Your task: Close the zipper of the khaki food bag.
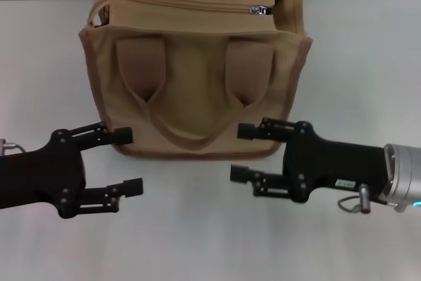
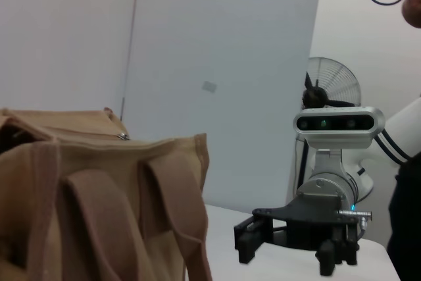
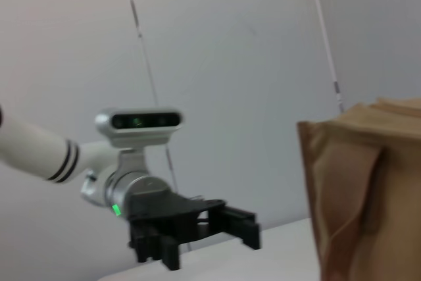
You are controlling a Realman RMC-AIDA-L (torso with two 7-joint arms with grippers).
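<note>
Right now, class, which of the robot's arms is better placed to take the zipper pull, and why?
Probably the right gripper: the silver pull tab sits at the right end of the khaki food bag. The left gripper hangs open farther away.

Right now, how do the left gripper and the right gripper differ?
The left gripper sits off the khaki food bag's left front corner; the right gripper is by its right front edge, nearer the zipper's pull tab. The right shows a silver wrist; the left shows only black. Both are open, holding nothing.
</note>
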